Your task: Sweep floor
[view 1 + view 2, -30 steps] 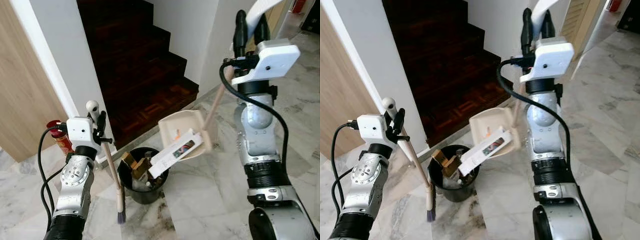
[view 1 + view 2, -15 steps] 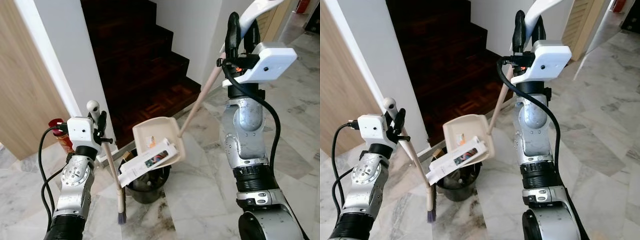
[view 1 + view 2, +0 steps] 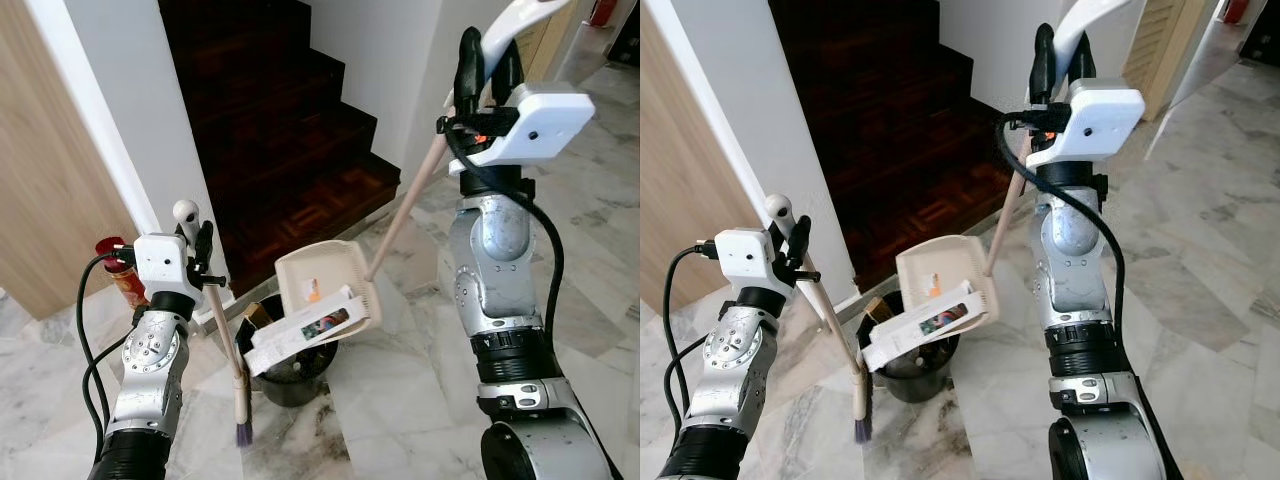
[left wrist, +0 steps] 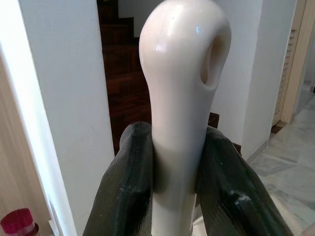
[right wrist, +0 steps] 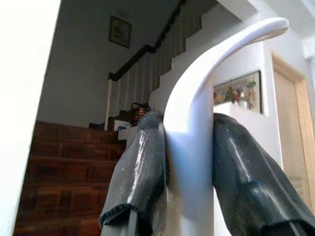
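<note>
Head views: right end effector (image 3: pixel 487 62) clamps dustpan (image 3: pixel 325 290) handle, pan tipped over black bin (image 3: pixel 290 375) on the floor; flat packet (image 3: pixel 300 330) slid lower since earlier, near dropping in. Left wrist: left end effector (image 4: pixel 178 172) grips broom (image 4: pixel 182 98). Right wrist: fingers (image 5: pixel 142 167) pinch the handle.

Head views sharp, evenly lit by soft daylight; no motion blur. Marble floor (image 3: pixel 420 400) bright, faint sheen. Staircase (image 3: pixel 280 120) dark, upper steps nearly black. White wall (image 3: pixel 120 110) pale, slightly washed out. Left wrist view: broom handle (image 4: pixel 182 98) close, soft-focus, small glare spots on top. Right wrist view: dustpan handle (image 5: pixel 197 123) overexposed, background hazy, stairs dim.
</note>
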